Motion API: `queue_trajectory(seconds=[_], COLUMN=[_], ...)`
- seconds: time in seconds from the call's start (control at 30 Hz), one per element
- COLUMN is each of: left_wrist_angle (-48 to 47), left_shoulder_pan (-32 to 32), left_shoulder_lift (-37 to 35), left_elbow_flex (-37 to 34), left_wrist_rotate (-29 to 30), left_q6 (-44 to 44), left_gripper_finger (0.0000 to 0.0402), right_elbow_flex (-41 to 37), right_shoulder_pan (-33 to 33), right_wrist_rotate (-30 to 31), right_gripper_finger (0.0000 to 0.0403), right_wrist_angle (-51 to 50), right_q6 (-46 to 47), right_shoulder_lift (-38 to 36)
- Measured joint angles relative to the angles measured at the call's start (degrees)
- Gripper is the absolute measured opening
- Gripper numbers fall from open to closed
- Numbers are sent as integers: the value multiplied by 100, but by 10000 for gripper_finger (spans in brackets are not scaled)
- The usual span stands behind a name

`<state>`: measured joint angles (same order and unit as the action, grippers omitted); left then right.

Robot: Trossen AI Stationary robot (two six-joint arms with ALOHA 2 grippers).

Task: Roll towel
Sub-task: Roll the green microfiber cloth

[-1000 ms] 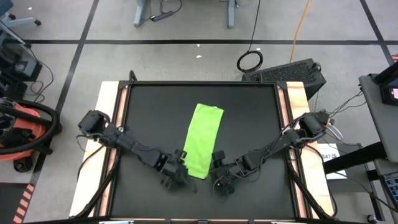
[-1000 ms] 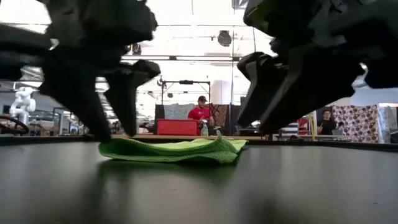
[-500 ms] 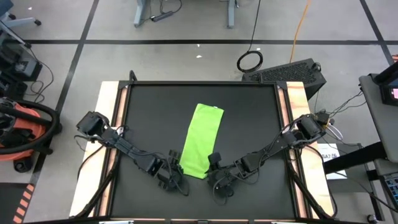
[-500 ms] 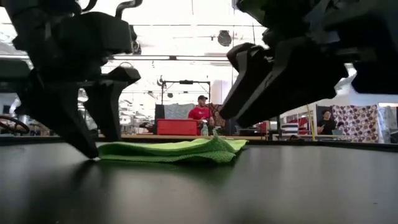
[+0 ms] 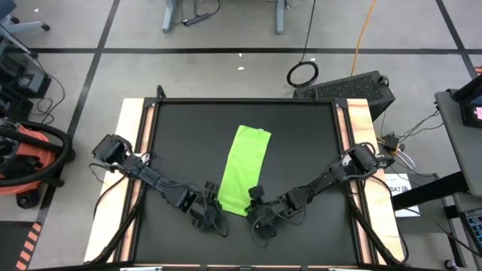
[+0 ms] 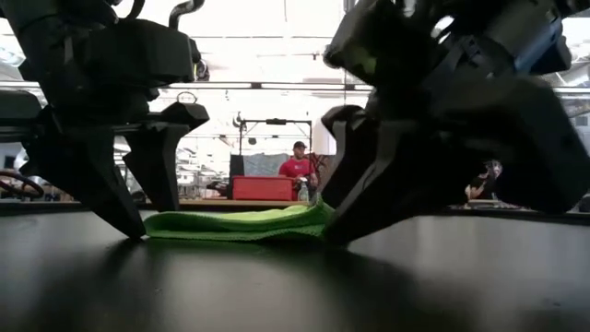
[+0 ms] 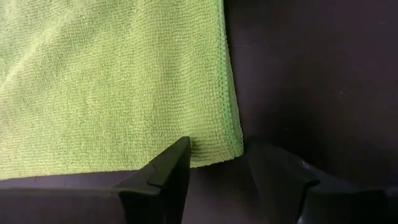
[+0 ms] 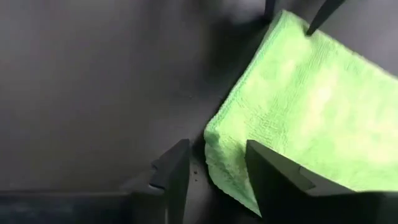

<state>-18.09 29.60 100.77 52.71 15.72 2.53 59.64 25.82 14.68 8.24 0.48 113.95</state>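
The lime-green towel [image 5: 245,169] lies flat on the black tabletop [image 5: 301,143] as a long narrow strip running from far to near. My left gripper [image 5: 212,217] is open and low at the towel's near left corner [image 7: 233,149]. One of its fingers [image 7: 177,155] stands over the cloth and the other on the bare table beside it. My right gripper [image 5: 258,218] is open and low at the towel's near right corner [image 8: 214,140], which lies between its fingers. In the low view both grippers reach down to table height at the towel's two ends [image 6: 230,221]. My left gripper straddles the towel's near left corner, fingers slanting down from the near side; I cannot tell whether they touch the cloth. My right gripper straddles the near right corner in the same way; I cannot tell whether it touches.
Wooden strips [image 5: 132,150] run along the table's left and right sides. Bare black tabletop lies on both sides of the towel and beyond its far end. A person in red [image 6: 297,166] sits in the room far behind the table.
Both grippers have come down to the tabletop and drawn a little toward the near edge, ending at the towel's near corners, the right one last. Both have stayed open. The towel has stayed where it was.
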Motion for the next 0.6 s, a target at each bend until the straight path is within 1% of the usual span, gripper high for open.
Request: queue_trajectory(seconds=[0.1, 0.27, 0.3, 0.4, 0.6], left_wrist_angle=[5, 119, 171, 392, 599], left_shoulder_pan=[0, 0, -2, 0, 5], left_shoulder_lift=[2, 9, 11, 19, 20], left_elbow_flex=[0, 0, -2, -2, 0], left_wrist_rotate=[-46, -75, -101, -242, -251], left_q6=[1, -2, -4, -33, -26], left_gripper_finger=[170, 170, 170, 170, 170], right_elbow_flex=[9, 9, 11, 17, 3], right_shoulder_pan=[-41, -54, -51, 20, 119], right_wrist_rotate=[-20, -31, -19, 79, 43], right_gripper_finger=[111, 20, 10, 9, 2], right_wrist_angle=[-35, -97, -142, -302, -400], right_q6=[379, 609, 658, 984, 1742], right_shoulder_lift=[40, 46, 46, 44, -53])
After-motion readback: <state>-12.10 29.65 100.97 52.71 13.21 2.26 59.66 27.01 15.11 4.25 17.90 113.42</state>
